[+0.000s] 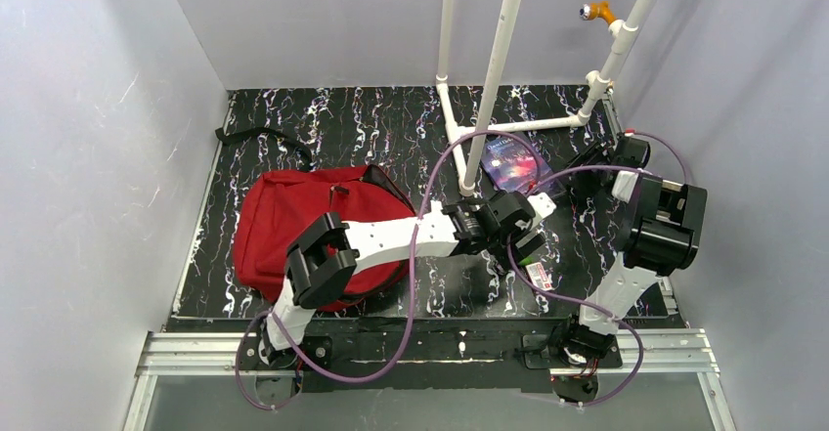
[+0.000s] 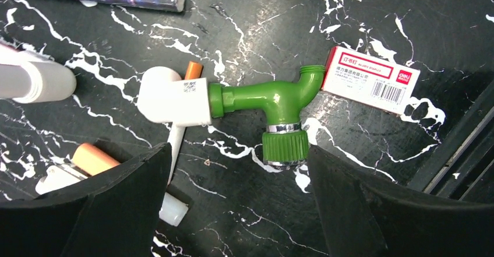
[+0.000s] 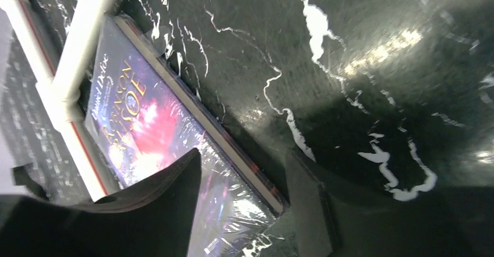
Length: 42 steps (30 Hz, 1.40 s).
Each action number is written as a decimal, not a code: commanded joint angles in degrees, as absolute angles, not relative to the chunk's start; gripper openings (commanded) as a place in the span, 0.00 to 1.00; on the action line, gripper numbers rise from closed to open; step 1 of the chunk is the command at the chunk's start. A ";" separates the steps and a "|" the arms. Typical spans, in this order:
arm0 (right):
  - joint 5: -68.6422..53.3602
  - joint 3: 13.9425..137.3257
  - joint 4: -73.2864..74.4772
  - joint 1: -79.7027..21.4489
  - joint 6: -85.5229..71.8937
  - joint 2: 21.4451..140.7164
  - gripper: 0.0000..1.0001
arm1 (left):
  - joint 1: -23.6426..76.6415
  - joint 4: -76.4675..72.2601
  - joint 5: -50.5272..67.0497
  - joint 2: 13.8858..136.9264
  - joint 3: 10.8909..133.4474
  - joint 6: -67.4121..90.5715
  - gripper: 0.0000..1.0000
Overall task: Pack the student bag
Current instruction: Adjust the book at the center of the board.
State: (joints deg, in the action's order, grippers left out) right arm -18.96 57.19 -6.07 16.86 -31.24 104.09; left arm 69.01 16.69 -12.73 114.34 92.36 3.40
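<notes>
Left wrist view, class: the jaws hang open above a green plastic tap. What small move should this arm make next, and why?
Probably lower the left arm's jaws down and close them on the green plastic tap. They stand wide open, the tap's ribbed collar lies between their tips, and it is not yet in the red fabric backpack.

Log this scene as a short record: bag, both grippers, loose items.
bag: red, far left, apart from both grippers
left gripper: open, holding nothing, over the green tap
right gripper: open, astride the edge of the book
staple box: beside the tap's threaded end
</notes>
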 commanded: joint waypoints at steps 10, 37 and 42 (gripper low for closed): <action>-22.57 48.76 -4.64 12.41 -31.39 97.82 0.28 | 68.31 23.72 -5.85 102.17 86.44 11.39 0.84; -21.17 53.94 -8.51 12.31 -31.06 99.24 0.59 | 65.41 24.68 -10.42 85.39 75.01 15.59 0.86; -29.74 56.76 -16.09 12.30 -35.98 108.93 0.54 | 65.32 25.30 -10.72 84.79 74.62 16.15 0.86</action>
State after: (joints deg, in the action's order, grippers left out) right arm -24.40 54.59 -10.66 12.25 -33.30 102.69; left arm 65.67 24.23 -9.89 88.36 75.35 15.25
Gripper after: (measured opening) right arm 0.570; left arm 0.861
